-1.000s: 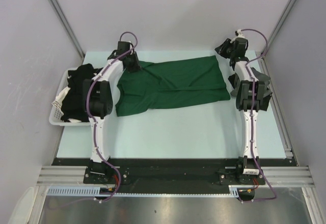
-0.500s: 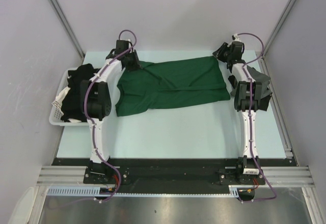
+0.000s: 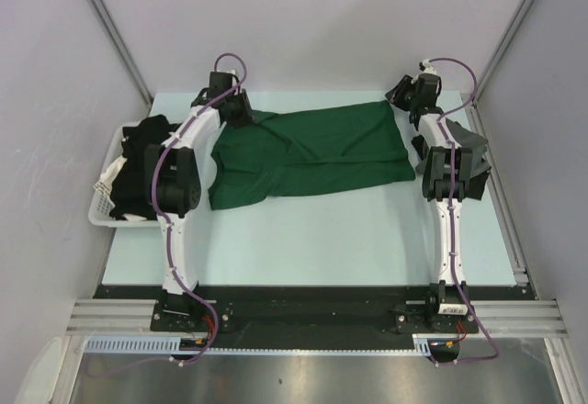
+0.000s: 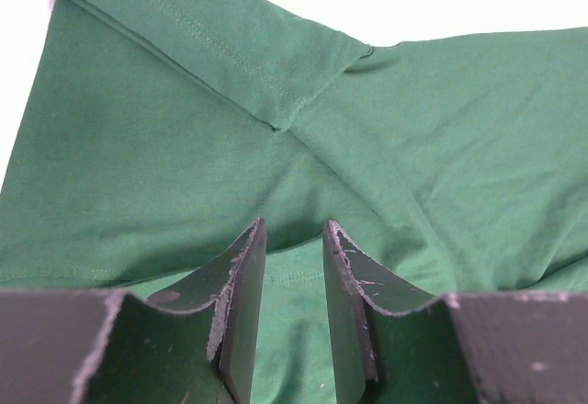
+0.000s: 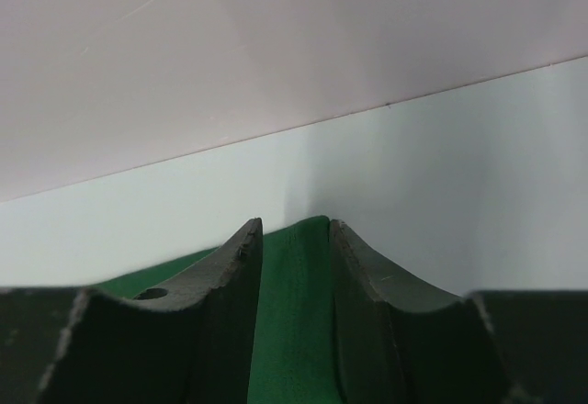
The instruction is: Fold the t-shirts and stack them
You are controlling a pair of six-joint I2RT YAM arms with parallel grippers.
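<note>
A dark green t-shirt (image 3: 312,151) lies spread across the far half of the table, partly folded lengthwise. My left gripper (image 3: 237,112) is at its far left end. In the left wrist view the gripper (image 4: 294,230) stands narrowly open, hovering above the green cloth (image 4: 184,147) near a sleeve seam. My right gripper (image 3: 401,95) is at the far right corner. In the right wrist view it (image 5: 294,225) is narrowly open, with the shirt's corner (image 5: 294,285) between the fingers. Black t-shirts (image 3: 138,161) are heaped in the basket at the left.
The white slatted basket (image 3: 99,204) sits at the table's left edge beside the left arm. Something dark grey (image 3: 478,147) lies by the right arm, mostly hidden. The back wall stands just behind both grippers. The pale table (image 3: 322,239) shows bare in front of the shirt.
My right gripper has come down onto the shirt's far right corner. My left gripper has shifted a little at the far left end. The shirt has not moved.
</note>
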